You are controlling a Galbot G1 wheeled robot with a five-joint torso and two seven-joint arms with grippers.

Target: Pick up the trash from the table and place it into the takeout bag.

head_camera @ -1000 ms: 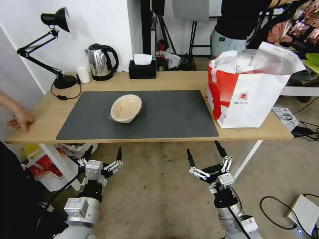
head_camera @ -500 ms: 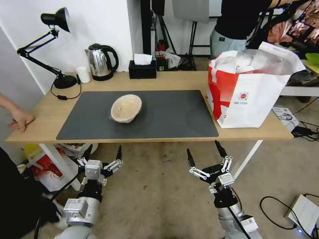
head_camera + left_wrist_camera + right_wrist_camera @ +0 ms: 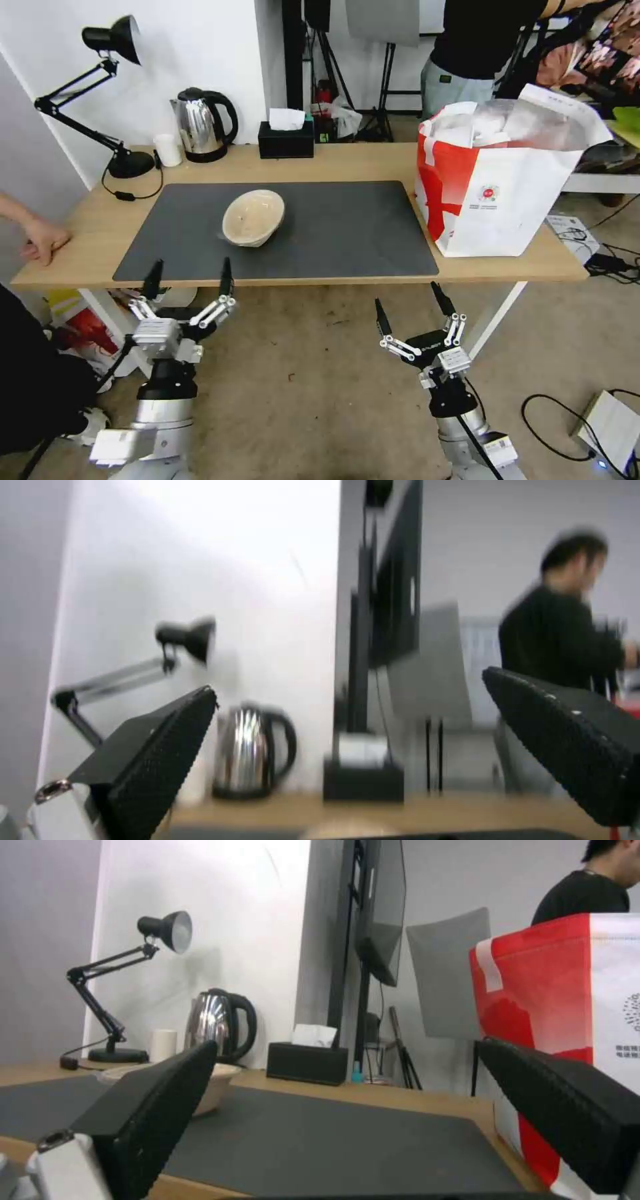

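A beige shallow paper bowl [image 3: 253, 217], the trash, lies tilted on the dark grey mat [image 3: 333, 230] of the light-wood table [image 3: 347, 160]; the right wrist view catches the bowl [image 3: 219, 1086] behind a finger. The takeout bag [image 3: 497, 190], white with a red side panel, stands on the table's right end, its top open, and appears as the bag [image 3: 553, 990] close to the right wrist camera. My left gripper [image 3: 192, 265] is open, in front of the table's front edge, near and left of the bowl. My right gripper [image 3: 406, 293] hangs open below the front edge, near the bag.
A steel kettle [image 3: 200, 123], a black tissue box [image 3: 285, 139], a white cup [image 3: 167, 149] and a black desk lamp [image 3: 110, 40] line the table's back. A person's hand [image 3: 43, 240] rests on the left end. Cables and bags lie on the floor.
My left gripper has risen and moved forward, up to the table's front edge. The right gripper, the bowl and the bag have stayed put.
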